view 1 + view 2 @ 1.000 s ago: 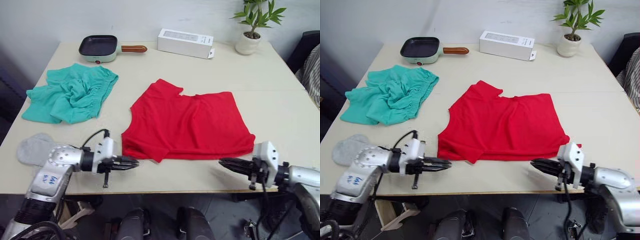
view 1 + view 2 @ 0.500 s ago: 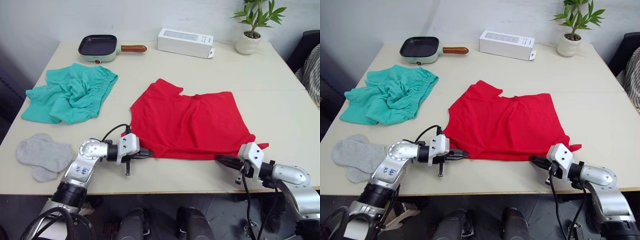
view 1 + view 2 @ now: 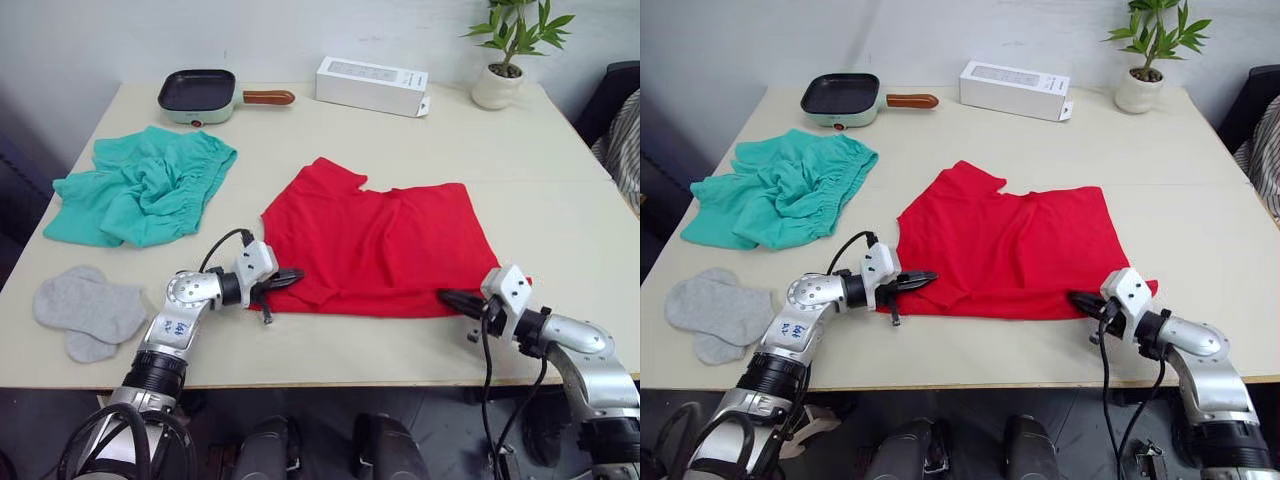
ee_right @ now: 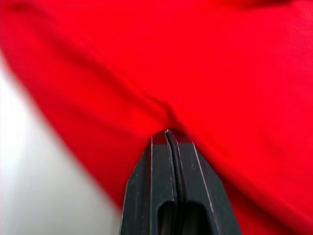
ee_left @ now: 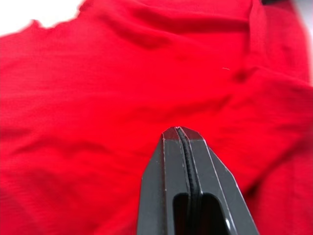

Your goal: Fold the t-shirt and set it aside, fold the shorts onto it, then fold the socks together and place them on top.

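Broadly, the cream worktop [image 3: 560,170] carries everything. Largest on it is the t-shirt [image 3: 385,240], bright red, lying flat near the middle with its near hem close to the front edge and one short sleeve pointing toward the far side. To the robot's left of it, well apart, the shorts [image 3: 140,187] lie in a crumpled teal-green heap with the gathered waistband toward the shirt. At the far edge sit a white box [image 3: 370,85], a small frying pan [image 3: 200,93] with a wooden handle, and a potted plant [image 3: 505,60] in a white pot at the far right corner.

The left gripper [image 3: 292,275] lies low at the shirt's near left corner, its black fingers [image 5: 186,171] pressed together with no gap; in the left wrist view red cloth lies all around the tips, but whether any fabric is pinched between them cannot be told. The right gripper [image 3: 452,297] rests at the shirt's near right corner, fingers [image 4: 171,176] likewise closed tip to tip against the red hem, and a pinch of cloth cannot be confirmed there either.

Smallest, the socks [image 3: 85,310], light grey, lie overlapping near the front left edge, in front of the shorts.
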